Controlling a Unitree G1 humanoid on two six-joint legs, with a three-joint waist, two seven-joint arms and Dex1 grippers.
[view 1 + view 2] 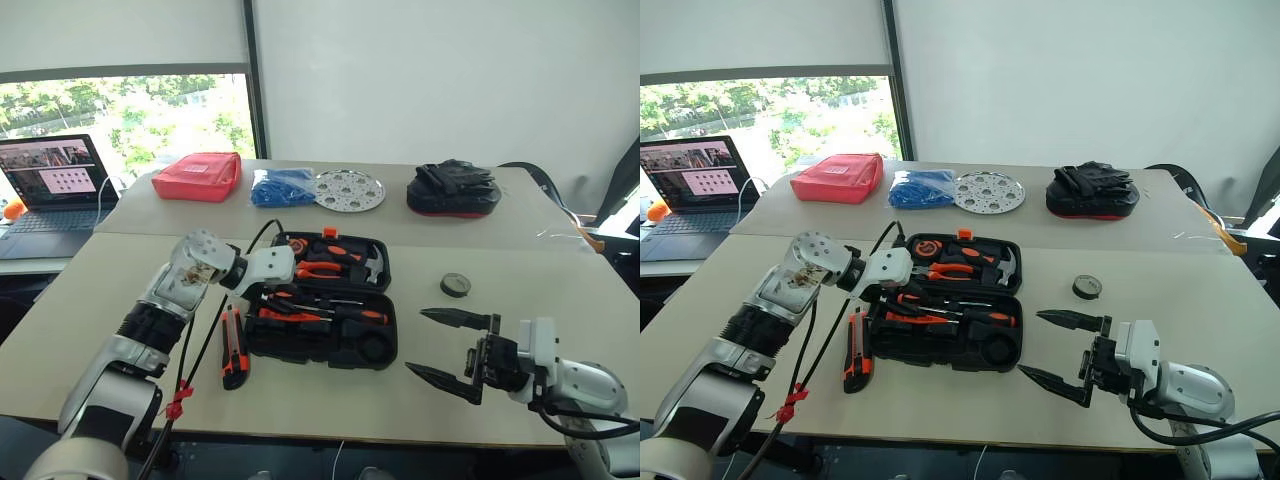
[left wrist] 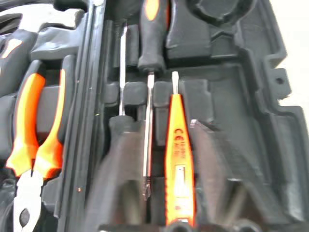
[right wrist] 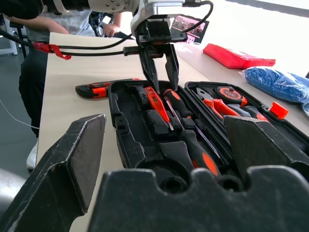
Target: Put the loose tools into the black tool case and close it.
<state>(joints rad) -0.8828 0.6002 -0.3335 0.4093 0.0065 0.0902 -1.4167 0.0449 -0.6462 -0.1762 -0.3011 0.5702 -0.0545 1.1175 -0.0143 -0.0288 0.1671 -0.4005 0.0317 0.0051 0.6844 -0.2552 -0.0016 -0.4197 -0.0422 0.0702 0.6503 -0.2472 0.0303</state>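
Note:
The black tool case (image 1: 383, 352) lies open in the middle of the table. Two long screwdrivers (image 1: 330, 312) and the slim orange screwdriver (image 2: 179, 159) rest in its near half. My left gripper (image 3: 161, 84) hangs over that half's left end. Its fingers are parted and empty, straddling the slim screwdriver just above it. The orange-and-black utility knife (image 1: 234, 348) lies on the table against the case's left side. The small black tape roll (image 1: 455, 285) sits to the right of the case. My right gripper (image 1: 415, 342) stands open and empty, level, right of the case.
Pliers (image 1: 318, 268), a hammer (image 1: 370, 262) and a tape measure (image 1: 295, 247) fill the case's far half. On the far table are a red pouch (image 1: 198, 176), a blue bag (image 1: 282, 186), a perforated metal disc (image 1: 349, 189) and a red-rimmed black bag (image 1: 454, 189). A laptop (image 1: 50, 195) stands far left.

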